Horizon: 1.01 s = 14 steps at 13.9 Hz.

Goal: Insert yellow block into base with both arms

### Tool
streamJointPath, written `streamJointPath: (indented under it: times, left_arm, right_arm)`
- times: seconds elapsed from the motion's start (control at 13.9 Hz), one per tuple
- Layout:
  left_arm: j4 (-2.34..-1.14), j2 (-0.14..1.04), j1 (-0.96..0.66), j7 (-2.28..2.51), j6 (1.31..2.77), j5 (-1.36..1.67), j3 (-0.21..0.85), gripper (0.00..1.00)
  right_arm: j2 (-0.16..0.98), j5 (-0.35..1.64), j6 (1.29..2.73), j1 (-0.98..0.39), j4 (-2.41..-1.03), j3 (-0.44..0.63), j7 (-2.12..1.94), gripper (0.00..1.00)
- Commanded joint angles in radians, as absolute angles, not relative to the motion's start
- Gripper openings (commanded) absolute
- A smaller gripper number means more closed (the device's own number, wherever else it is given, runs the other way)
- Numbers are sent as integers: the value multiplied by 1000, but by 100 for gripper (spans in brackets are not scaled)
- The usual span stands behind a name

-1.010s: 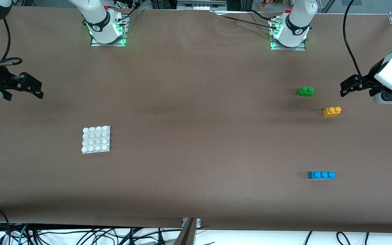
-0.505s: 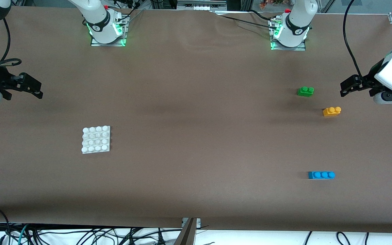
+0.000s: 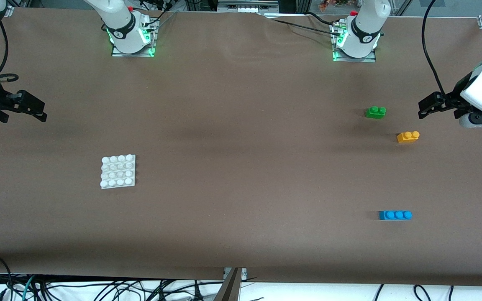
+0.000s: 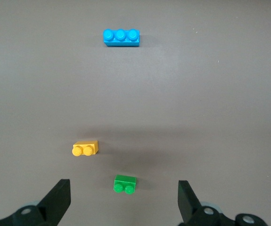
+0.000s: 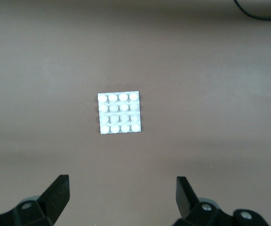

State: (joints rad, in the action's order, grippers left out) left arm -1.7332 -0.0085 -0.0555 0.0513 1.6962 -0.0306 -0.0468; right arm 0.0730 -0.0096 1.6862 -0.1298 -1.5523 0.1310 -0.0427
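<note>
Here the yellow block [image 3: 408,136] lies at about four o'clock of the green brick [image 3: 375,112], apparently apart. The base [image 3: 118,171] sits toward the right arm's end. Left gripper [image 3: 423,109] and right gripper [image 3: 40,113] hang wide open, empty.

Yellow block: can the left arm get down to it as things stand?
Probably yes. The yellow block lies alone on the table, apart from the green block, and the left gripper hangs nearby with its fingers open and nothing between them.
</note>
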Motion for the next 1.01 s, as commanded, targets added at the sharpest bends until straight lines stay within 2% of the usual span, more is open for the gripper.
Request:
streamJointPath:
  times: [0.0, 0.29, 0.94]
  left_arm:
    - [-1710, -2, -67, 52, 1680, -15, -58, 100]
    - [-1710, -2, -67, 52, 1680, -15, -58, 100]
    - [-1709, 3, -67, 52, 1680, -15, -58, 100]
  right_arm:
    - [84, -11, 1664, -129, -1528, 121, -45, 100]
    - [92, 3, 1601, -132, -1534, 120, -170, 100]
    - [80, 12, 1574, -137, -1526, 114, -26, 100]
